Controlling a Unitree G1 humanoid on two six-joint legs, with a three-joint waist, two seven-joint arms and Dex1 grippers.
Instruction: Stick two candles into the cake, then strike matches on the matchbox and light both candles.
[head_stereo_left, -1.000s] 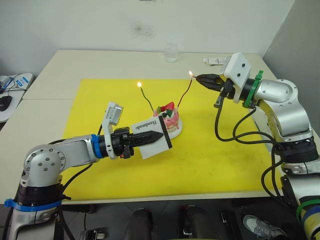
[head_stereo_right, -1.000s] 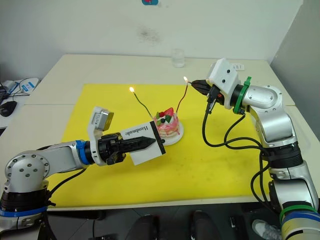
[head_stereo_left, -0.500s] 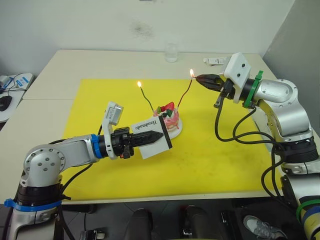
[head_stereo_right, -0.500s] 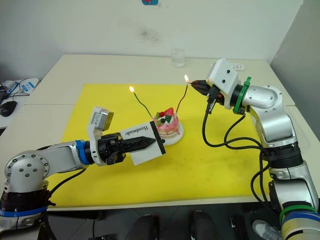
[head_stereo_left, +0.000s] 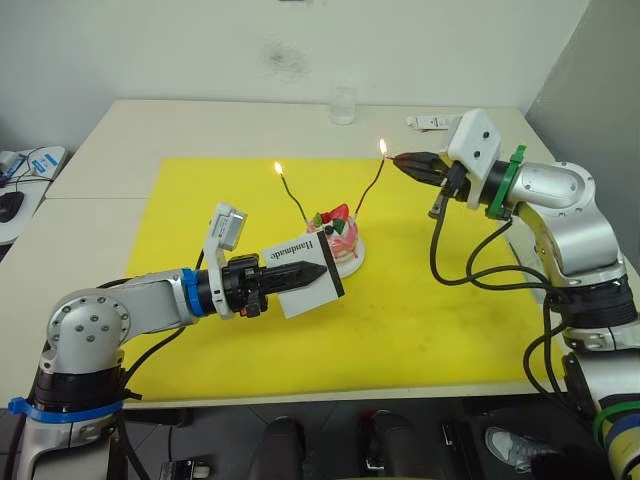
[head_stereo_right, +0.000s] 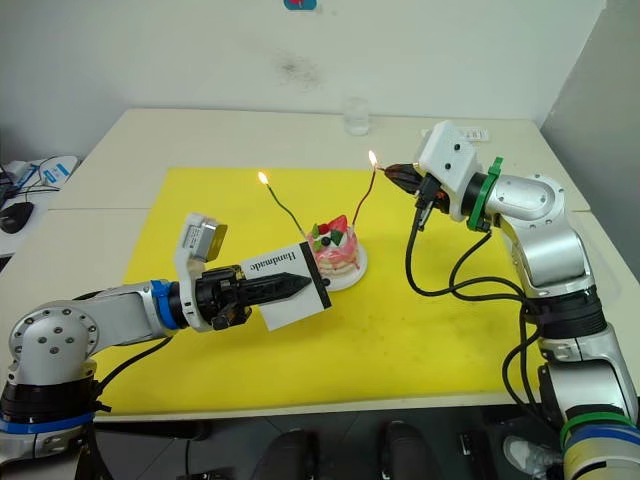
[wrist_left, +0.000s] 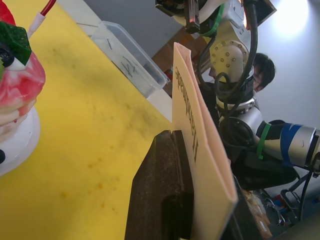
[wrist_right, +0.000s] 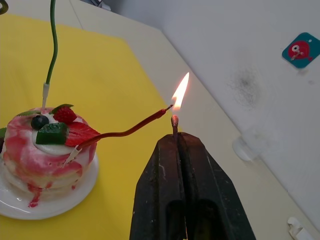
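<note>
Two candles burn in the cake (head_stereo_left: 338, 236) at mid-worktop; your right pincer (wrist_right: 175, 131) pinches a match (wrist_right: 174, 121) at the red candle (wrist_right: 131, 130) tip, feeding its flame, while your left pincer (head_stereo_left: 312, 272) grips the matchbox (head_stereo_left: 305, 270) beside the cake.

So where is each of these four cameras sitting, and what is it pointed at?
Left eye and right eye: head, looking down at the cake on the yellow mat; both arms show.
Left wrist: along the left gripper clamping the matchbox.
Right wrist: along the right gripper pinching a match at the lit red candle.
All share the cake.
</note>
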